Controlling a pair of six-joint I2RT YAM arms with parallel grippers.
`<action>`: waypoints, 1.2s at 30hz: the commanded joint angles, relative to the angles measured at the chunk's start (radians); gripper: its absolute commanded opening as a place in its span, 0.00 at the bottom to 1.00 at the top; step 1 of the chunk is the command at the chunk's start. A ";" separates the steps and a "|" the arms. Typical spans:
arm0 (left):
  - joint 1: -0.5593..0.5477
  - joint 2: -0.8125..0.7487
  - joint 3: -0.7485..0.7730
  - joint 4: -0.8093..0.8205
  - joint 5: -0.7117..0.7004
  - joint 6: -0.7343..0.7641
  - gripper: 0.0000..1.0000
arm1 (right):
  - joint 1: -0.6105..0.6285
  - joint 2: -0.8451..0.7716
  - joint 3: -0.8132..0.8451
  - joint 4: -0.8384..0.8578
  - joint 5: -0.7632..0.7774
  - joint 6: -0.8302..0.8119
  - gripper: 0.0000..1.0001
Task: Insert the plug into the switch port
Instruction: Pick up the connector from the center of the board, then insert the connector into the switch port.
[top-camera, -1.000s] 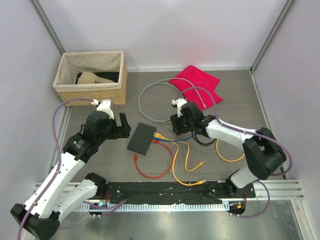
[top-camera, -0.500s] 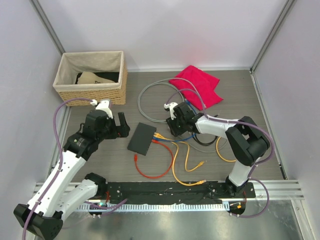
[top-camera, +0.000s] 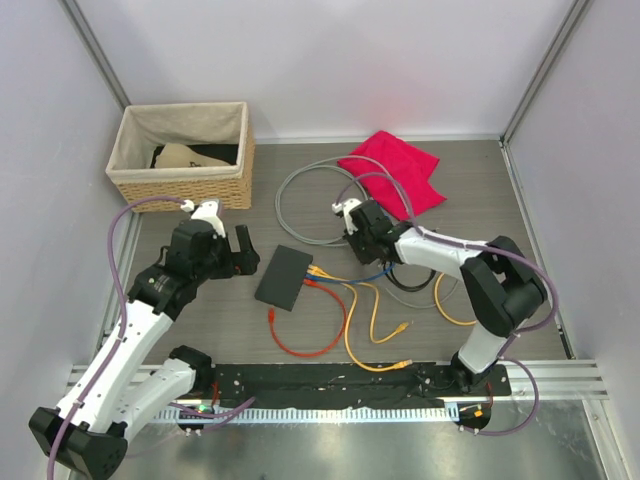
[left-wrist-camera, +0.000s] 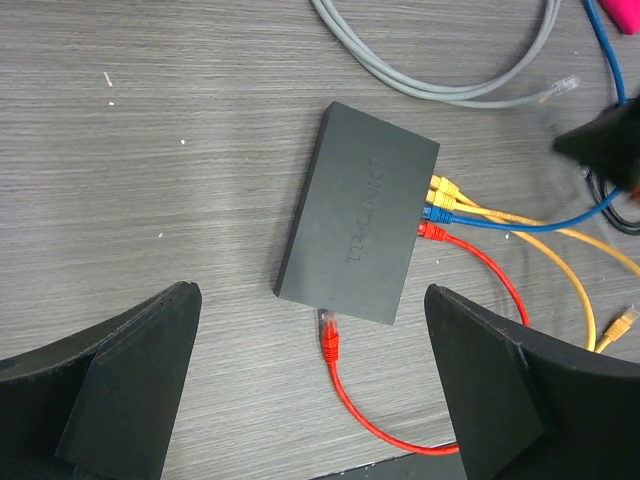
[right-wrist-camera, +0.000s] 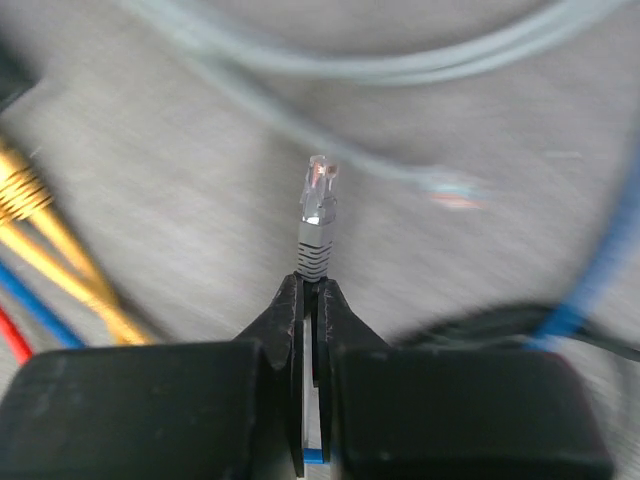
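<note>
- Left wrist view showed the switch (left-wrist-camera: 360, 225) as a flat, thin, dark grey rectangular box with a matte lid. It lay on the grey wood-grain counter (left-wrist-camera: 150, 150), between the two arms and nearer the left one.
- Along one long edge, two yellow plugs (left-wrist-camera: 442, 190), a blue plug (left-wrist-camera: 432, 212) and a red plug (left-wrist-camera: 430, 232) sat side by side in it. A loose red plug (left-wrist-camera: 328, 335) lay just beside one short end.
- The left pincer (top-camera: 236, 250) was spread wide and held nothing, hovering near the switch.
- The right pincer (right-wrist-camera: 310, 290) was pressed together, pinching a grey-booted plug (right-wrist-camera: 318, 215). The plug's clear tip stuck out past the fingertips, above the counter and apart from the switch.
- The sockets themselves were hidden under the lid's edge, and only the plugs marked them.
- Raised lettering on the lid was faint but read TP-LINK.
- Behind the held plug, the right wrist view was blurred, and the fingers hid the plug's cable.
- From the top view the held plug was too small to make out.
</note>
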 joint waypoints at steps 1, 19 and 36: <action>0.010 -0.002 0.000 0.021 0.019 0.013 1.00 | -0.101 -0.152 0.103 0.007 0.169 -0.055 0.01; 0.028 0.005 -0.006 0.027 0.035 0.012 1.00 | -0.294 -0.366 0.491 0.430 0.133 -0.149 0.01; 0.049 0.004 -0.011 0.036 0.059 0.009 1.00 | -0.150 -0.508 0.200 0.455 -0.467 0.163 0.01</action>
